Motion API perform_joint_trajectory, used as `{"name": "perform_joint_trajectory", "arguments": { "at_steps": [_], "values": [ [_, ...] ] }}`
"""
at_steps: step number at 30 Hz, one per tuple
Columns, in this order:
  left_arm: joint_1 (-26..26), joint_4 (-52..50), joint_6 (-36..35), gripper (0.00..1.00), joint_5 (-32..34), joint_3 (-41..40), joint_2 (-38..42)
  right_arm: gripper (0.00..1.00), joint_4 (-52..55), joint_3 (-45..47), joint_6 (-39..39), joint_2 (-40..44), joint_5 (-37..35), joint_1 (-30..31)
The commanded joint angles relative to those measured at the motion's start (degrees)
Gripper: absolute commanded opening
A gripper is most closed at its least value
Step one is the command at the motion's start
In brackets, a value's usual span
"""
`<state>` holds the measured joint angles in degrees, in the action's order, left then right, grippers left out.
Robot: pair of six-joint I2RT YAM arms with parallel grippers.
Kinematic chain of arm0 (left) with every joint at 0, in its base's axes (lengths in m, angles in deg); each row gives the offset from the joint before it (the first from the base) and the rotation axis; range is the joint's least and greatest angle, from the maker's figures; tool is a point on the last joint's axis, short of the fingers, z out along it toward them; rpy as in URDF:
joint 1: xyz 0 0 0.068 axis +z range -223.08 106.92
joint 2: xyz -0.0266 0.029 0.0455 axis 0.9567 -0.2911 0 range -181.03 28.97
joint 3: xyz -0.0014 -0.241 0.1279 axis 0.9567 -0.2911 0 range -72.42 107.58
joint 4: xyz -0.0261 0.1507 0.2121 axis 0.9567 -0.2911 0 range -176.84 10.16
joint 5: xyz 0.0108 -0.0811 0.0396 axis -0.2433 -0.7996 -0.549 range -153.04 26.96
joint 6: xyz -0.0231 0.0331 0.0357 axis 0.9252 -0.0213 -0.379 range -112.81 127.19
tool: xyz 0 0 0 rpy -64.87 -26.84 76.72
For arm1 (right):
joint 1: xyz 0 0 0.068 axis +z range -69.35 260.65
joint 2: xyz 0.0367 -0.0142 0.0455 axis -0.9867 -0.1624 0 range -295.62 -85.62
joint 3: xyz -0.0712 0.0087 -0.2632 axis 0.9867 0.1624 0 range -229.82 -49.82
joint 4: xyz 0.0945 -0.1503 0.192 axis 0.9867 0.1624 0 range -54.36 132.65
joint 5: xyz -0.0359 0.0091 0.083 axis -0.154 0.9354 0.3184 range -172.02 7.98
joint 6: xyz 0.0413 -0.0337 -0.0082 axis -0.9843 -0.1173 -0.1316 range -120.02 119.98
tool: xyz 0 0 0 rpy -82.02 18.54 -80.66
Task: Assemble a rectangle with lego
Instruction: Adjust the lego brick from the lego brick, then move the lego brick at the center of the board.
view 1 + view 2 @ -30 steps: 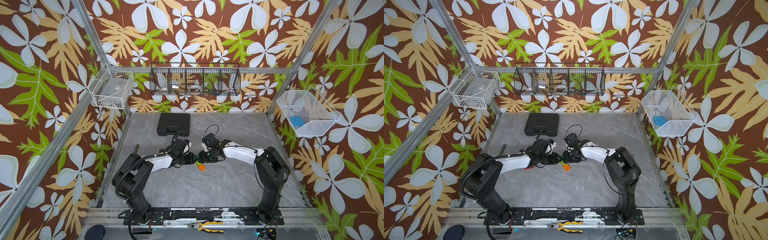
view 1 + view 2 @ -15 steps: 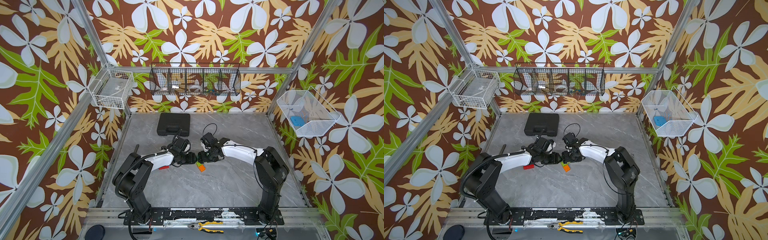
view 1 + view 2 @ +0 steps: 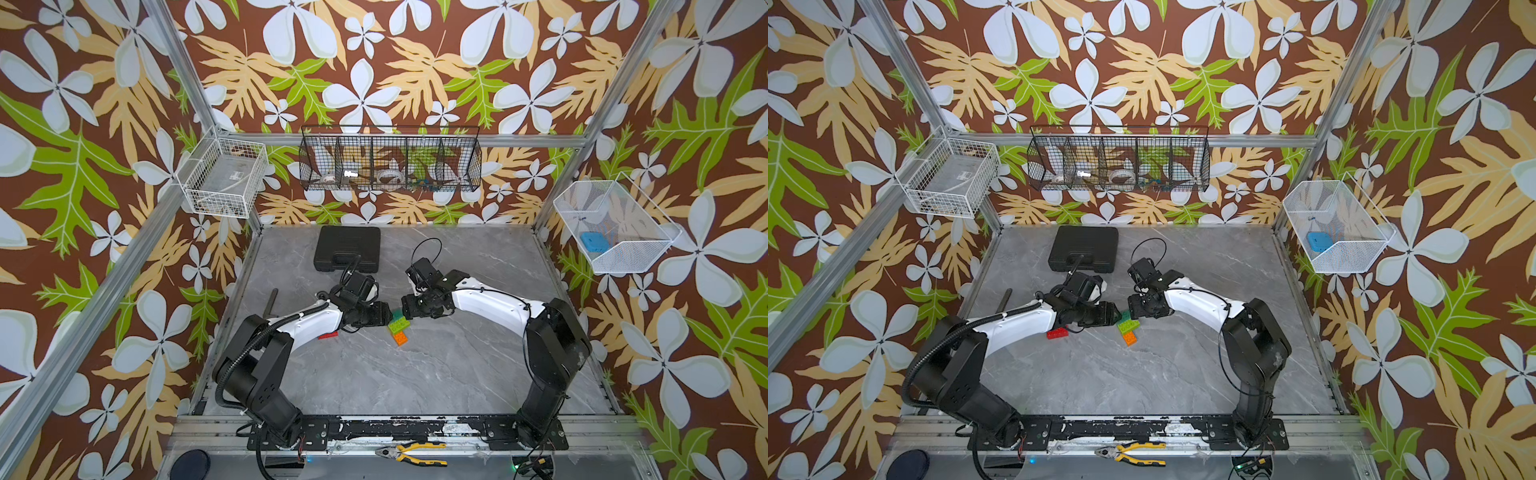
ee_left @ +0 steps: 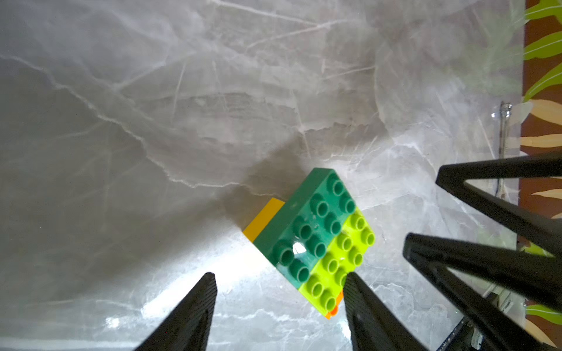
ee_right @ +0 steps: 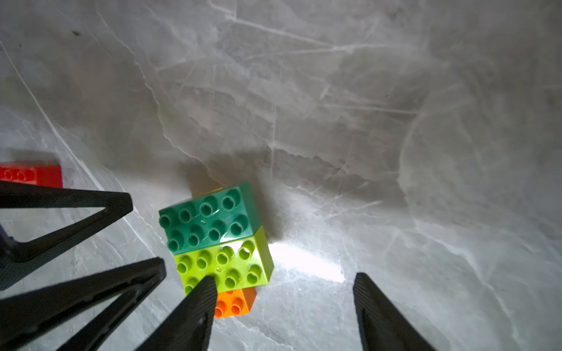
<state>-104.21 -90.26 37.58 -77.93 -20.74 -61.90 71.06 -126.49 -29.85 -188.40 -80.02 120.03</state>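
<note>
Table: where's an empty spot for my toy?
Free: the table front, from the joined bricks to the front rail; back right, beside the black case. Crowded: the middle, where left gripper and right gripper flank the bricks, red brick alongside.

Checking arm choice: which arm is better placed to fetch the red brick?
Left, likely: the red brick lies beside that forearm and the left end effector is open; the right arm is beyond the stack.

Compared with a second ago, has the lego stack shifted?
Yes, slightly: the lego stack has shifted to the front left, away from the black case in a top view.
</note>
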Motion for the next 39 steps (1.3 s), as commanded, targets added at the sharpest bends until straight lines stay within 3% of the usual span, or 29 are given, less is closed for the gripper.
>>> {"name": "perform_joint_trajectory", "arguments": {
  "at_steps": [1, 4, 7, 15, 22, 27, 30, 39],
  "values": [
    [0.32, 2.81, 1.66, 0.7, 0.09, -0.24, 1.76, 0.69, -1.49, -0.29, 2.16, 1.21, -5.59, 0.08],
    [3.02, 2.65, 2.49, 0.7, 2.16, -2.04, 5.97, 0.66, -1.88, -3.8, 4.9, 1.07, -8.11, 2.15],
    [9.77, -0.09, 3.54, 0.69, 7.66, -4.35, 11.4, 0.66, -1.68, -9.46, 7.28, -1.7, -9.11, 6.35],
    [26.49, -6.9, 6.78, 0.69, 22.69, -10.02, 23.53, 0.67, -3.01, -28.0, 5.28, -18.8, -1.18, 16.37],
    [38.04, -3.76, 10.19, 0.69, 19.73, -16.2, 33.48, 0.67, -8.83, -41.99, 6.45, -34.38, -2.62, 20.99],
    [38.82, -3.12, 9.25, 0.69, 20.18, -16.8, 36.29, 0.64, -5.57, -56.83, 5.33, -45.38, -0.59, 21.55],
    [38.87, -3.66, 8.89, 0.69, 19.34, -16.7, 37.02, 0.62, -5.36, -60.13, 5.37, -49.01, -0.13, 21.69],
    [38.87, -3.52, 9.28, 0.69, 16.92, -18.25, 40.64, 0.55, 0.14, -55.18, 11.0, -46.43, 0.03, 23.43]
  ]
}}
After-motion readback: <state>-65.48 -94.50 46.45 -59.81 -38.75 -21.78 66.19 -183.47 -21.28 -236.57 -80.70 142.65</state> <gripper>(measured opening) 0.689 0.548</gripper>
